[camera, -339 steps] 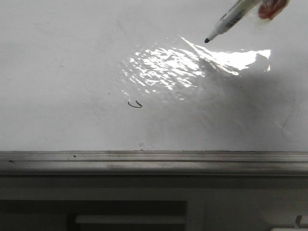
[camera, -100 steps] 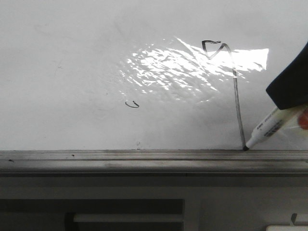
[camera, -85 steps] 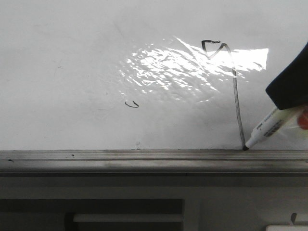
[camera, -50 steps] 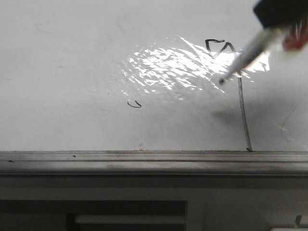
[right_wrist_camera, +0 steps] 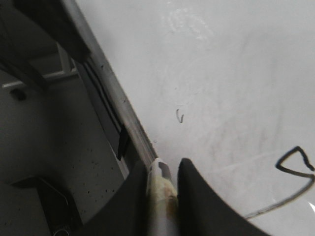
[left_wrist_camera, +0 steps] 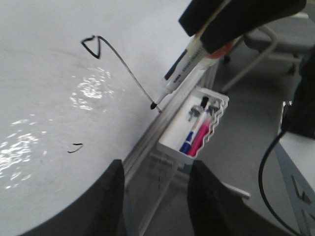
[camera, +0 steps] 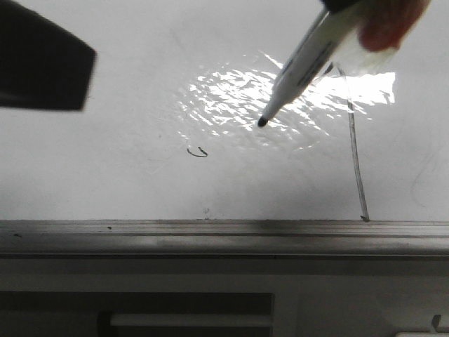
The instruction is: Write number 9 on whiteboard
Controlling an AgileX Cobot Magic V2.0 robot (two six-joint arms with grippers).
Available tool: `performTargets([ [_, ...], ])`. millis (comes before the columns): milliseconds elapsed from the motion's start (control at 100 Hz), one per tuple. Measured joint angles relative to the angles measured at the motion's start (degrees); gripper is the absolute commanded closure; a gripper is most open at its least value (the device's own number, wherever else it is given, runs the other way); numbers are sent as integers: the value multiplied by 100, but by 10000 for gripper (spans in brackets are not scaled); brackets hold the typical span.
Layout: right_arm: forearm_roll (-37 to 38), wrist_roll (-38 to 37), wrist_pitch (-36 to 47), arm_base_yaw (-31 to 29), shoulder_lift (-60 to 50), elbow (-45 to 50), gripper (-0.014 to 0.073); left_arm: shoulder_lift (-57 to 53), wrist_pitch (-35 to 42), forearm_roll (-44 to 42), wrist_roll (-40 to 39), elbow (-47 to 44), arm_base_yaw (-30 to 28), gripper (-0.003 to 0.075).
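One figure is drawn on the whiteboard (camera: 105,175): the number 9 (left_wrist_camera: 106,56), an angular little loop with a long tail running down to the grey edge strip (camera: 210,235). To the left of it sits a small squiggle (camera: 197,152). The right gripper (right_wrist_camera: 162,182) is clamped on the marker (camera: 302,63), whose tip hangs over the glare patch left of the tail, apparently clear of the board. The left gripper (left_wrist_camera: 155,196) hovers with fingers spread, holding nothing. My worry is a stray stroke: if that tip dips, it would mark beside the 9 and spoil it.
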State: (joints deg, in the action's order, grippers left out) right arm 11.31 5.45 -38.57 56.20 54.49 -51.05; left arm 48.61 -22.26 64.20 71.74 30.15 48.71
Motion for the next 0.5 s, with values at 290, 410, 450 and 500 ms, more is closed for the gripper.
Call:
performTargets([
  [290, -737, 940, -47, 255, 417, 0, 662, 1221, -782, -47, 1127, 590, 0, 346],
  [410, -1240, 1470, -49, 264, 421, 0, 662, 1405, -1107, -47, 1473, 702, 0, 339],
  [450, -1336, 1569, -39, 264, 421, 0, 662, 1447, -1174, -23, 1534, 727, 0, 340],
  [500, -1425, 1623, 19, 264, 421, 0, 662, 1489, -1251, 16, 1564, 730, 0, 348],
])
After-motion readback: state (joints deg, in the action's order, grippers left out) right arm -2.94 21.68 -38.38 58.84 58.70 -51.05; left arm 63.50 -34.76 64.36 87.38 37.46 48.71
